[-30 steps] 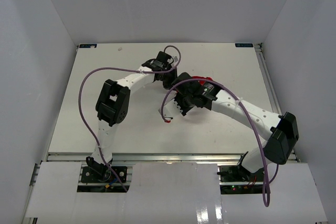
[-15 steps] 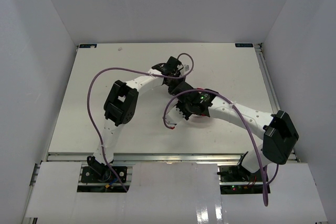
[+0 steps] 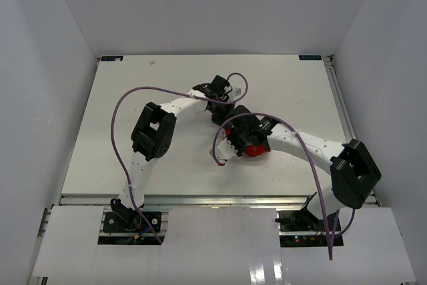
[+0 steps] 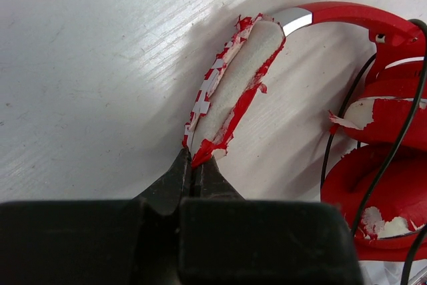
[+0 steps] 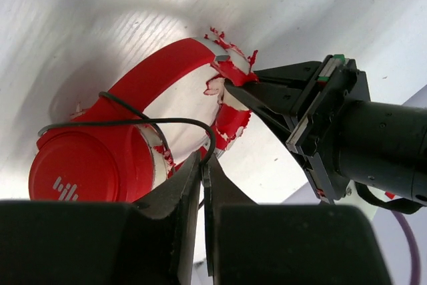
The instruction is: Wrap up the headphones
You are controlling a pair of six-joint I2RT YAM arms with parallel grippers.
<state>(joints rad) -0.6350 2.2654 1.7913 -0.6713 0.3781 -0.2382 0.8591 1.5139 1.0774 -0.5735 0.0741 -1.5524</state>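
While both arms meet near the middle of the tabletop [image 3: 133, 85], the job looks to be at the winding step, with one tool holding and the other pulling the wire.

On the left side, the left tool [image 4: 197, 165] is squeezed tight on the torn tip of the headband [image 4: 233, 85]. The red skin there is peeling off the white foam. This grip seems meant to hold the headphones [image 5: 87, 158] steady.

The headphones lie close to the middle of the tabletop, partly hidden under the right arm in the top view. The two round cups sit close together, and the thin black cable [image 5: 160, 122] runs over them.

On the right side, the right tool [image 5: 202, 165] has its two fingers almost touching. The cable is caught between them, just beside the ear cup [image 5: 73, 168] with the little white mark.

Next, the right tool likely has to let go of the cable while the left tool lets go of the headband. The release should be soft, because the cable could slip out and the peeling foam could rip more.

No box, bag or bowl shows in any view, so nothing sits inside anything.
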